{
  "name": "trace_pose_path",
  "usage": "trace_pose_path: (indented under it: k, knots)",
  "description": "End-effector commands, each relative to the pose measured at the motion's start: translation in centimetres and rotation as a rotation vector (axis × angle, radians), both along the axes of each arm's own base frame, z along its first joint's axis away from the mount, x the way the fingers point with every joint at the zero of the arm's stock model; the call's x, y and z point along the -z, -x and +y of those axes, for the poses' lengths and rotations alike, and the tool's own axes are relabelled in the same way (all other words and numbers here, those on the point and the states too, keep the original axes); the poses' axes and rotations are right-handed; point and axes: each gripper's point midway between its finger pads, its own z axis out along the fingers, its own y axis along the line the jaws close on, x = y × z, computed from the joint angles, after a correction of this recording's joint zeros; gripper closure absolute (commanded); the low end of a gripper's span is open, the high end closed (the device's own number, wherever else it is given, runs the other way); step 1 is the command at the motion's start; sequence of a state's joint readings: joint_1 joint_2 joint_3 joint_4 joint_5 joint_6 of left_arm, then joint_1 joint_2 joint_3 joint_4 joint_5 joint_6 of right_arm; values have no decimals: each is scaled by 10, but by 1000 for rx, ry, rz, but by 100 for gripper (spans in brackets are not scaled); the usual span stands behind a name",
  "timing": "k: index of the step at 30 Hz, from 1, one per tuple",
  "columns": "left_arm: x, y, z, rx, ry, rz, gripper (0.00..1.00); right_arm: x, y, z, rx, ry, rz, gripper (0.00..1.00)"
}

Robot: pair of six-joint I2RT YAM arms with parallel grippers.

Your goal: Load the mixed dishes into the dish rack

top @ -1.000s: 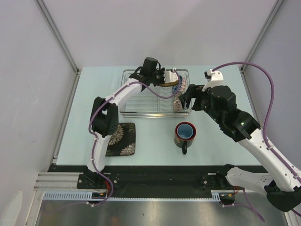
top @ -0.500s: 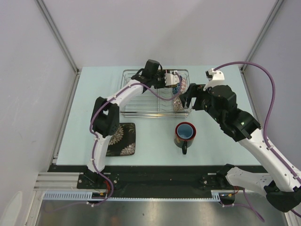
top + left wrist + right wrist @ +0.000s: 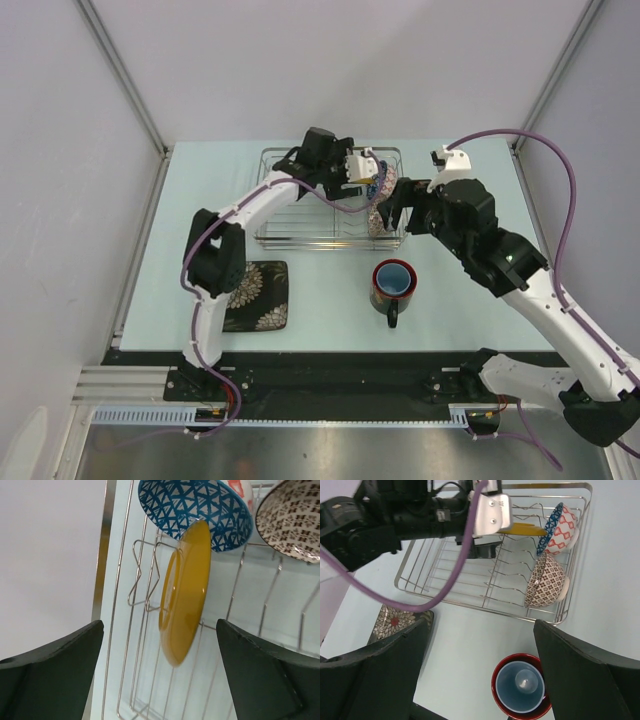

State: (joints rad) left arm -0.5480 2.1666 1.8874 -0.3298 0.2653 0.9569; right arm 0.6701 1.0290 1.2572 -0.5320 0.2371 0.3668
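Yellow plate [image 3: 185, 595] standing edgewise in dish rack [image 3: 290, 218], leaning on blue bowl [image 3: 195, 505] | left gripper [image 3: 160, 630], right gripper [image 3: 481, 625] gaping, holding nothing | risk: jaw clipping rim, toppling plate

Left wrist view: blue bowl [image 3: 195, 510] is clipped by the top edge, brown-speckled bowl [image 3: 292, 520] by the right edge. The left tool [image 3: 157, 625] is cut off at the bottom, so only the finger ends are shown. Yellow plate [image 3: 187, 590] is seen nearly edge-on and its pattern cannot be made out. Overhead, that plate is almost fully masked by the left tool, and the black plate [image 3: 262, 295] is partly covered by the left arm [image 3: 215, 255]. Right wrist view: mug [image 3: 520, 685] is clipped at the bottom edge with no handle shown, and the rack [image 3: 485, 597] is masked at its far-left corner.
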Motion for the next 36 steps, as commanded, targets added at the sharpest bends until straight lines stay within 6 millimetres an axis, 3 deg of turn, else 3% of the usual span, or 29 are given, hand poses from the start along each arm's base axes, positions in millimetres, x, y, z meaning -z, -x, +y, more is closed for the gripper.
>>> trace_pose_path:
  k: [1, 7, 11, 13, 14, 15, 18, 19, 21, 22, 24, 25, 26, 27, 28, 30, 31, 34, 36]
  knots:
    - [-70, 24, 9, -16, 86, -60, 0, 7, -5, -3, 31, 21, 19, 7]
    - [-108, 50, 30, -72, 161, -12, 0, 22, -9, -6, 56, 63, 54, 4]
    - [-135, 72, 56, -129, 197, 36, 0, 39, -17, -1, 58, 106, 94, 2]
    - [-165, 85, 70, -149, 248, 33, 0, 45, -19, 4, 44, 115, 108, 2]
    - [-163, 92, 83, -186, 255, 87, 0, 52, -20, 9, 28, 120, 128, 2]
    - [-182, 104, 95, -202, 282, 74, 0, 54, -20, 13, 17, 120, 134, 2]
    - [-188, 126, 133, -269, 297, 124, 0, 63, -18, 30, -37, 107, 164, 2]
    - [-189, 145, 149, -285, 300, 118, 0, 66, -16, 37, -62, 108, 172, 3]
    - [-179, 155, 183, -352, 280, 108, 0, 72, -13, 53, -113, 98, 191, 4]
    - [-166, 175, 199, -373, 267, 112, 0, 75, -11, 59, -134, 99, 200, 4]
    - [-150, 188, 231, -434, 242, 112, 0, 85, -3, 82, -210, 93, 228, 4]
    - [-120, 199, 242, -455, 213, 169, 0, 91, -1, 91, -239, 94, 242, 4]
    - [-119, 211, 262, -496, 206, 149, 0, 95, 9, 106, -305, 83, 262, 4]
    - [-108, 219, 269, -505, 204, 167, 0, 96, 7, 115, -327, 68, 256, 4]
    - [-80, 230, 277, -527, 181, 225, 0, 112, 11, 130, -387, 71, 301, 4]
    - [-65, 242, 299, -577, 172, 233, 0, 124, 19, 150, -474, 50, 341, 4]
    - [-42, 251, 310, -603, 147, 278, 0, 141, 18, 158, -490, 65, 377, 5]
    - [-8, 267, 326, -636, 124, 351, 0, 173, 21, 173, -545, 96, 433, 5]
    - [6, 271, 331, -645, 132, 396, 0, 183, 21, 180, -563, 108, 437, 6]
